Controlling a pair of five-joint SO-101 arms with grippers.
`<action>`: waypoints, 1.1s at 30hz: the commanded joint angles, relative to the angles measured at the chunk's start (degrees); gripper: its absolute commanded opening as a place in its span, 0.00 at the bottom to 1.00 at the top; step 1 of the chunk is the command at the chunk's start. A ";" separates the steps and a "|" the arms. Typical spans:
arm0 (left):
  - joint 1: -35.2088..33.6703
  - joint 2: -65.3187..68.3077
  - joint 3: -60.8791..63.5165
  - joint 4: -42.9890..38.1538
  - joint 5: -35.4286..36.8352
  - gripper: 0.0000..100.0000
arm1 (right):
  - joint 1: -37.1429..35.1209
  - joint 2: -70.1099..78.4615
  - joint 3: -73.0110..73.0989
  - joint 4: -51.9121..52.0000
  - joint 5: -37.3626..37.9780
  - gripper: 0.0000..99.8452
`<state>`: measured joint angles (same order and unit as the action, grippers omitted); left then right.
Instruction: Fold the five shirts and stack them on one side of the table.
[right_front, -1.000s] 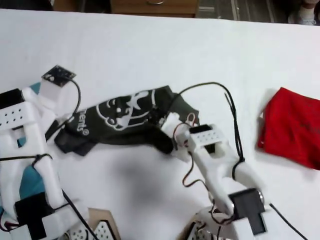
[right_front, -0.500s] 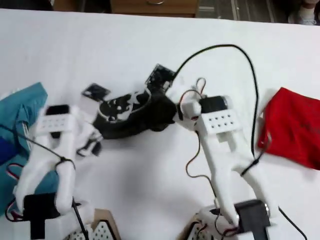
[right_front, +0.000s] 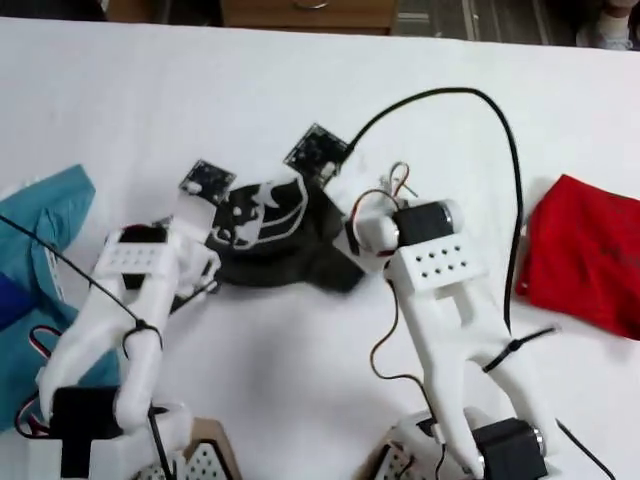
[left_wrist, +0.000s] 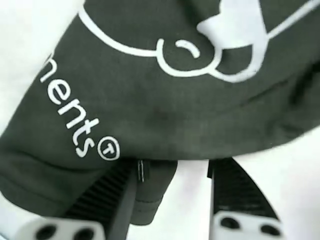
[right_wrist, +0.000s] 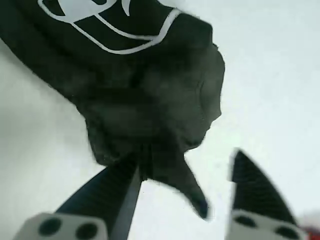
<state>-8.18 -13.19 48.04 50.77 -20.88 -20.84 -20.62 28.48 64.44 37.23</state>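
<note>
Black shirt (right_front: 285, 250): found bunched at the middle of the table (right_front: 300, 90).
Left gripper (left_wrist: 175, 172): jaws held apart at the shirt's lettered end.
Right gripper (right_wrist: 186, 165): jaws held apart, a fabric fold seen between them.
Red shirt (right_front: 590, 260): laid at the right edge.
Teal shirt (right_front: 50, 215): laid at the left edge.

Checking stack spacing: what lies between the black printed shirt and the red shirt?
High view: bare white table, crossed by the right arm's white wrist and a black cable.

The left arm (right_front: 112, 318) and right arm (right_front: 442, 300) are moulded in white plastic dotted with holes; black motors (right_front: 508, 445), black cables (right_front: 505, 150) and ribbed black claw fingers (left_wrist: 235, 187) are fitted.
</note>
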 joint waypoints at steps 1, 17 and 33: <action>-3.16 -1.58 -2.24 -0.97 2.11 0.21 | -0.13 -2.07 5.80 -6.73 -0.70 0.44; -7.03 -1.49 -3.12 -2.55 3.96 0.21 | 13.76 0.13 18.11 -20.26 8.09 0.44; -7.03 -1.49 -3.12 -2.46 3.96 0.21 | 6.81 15.96 11.34 -9.36 8.09 0.07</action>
<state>-15.65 -13.19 46.99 48.66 -17.27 -13.45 -3.56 43.43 51.43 45.05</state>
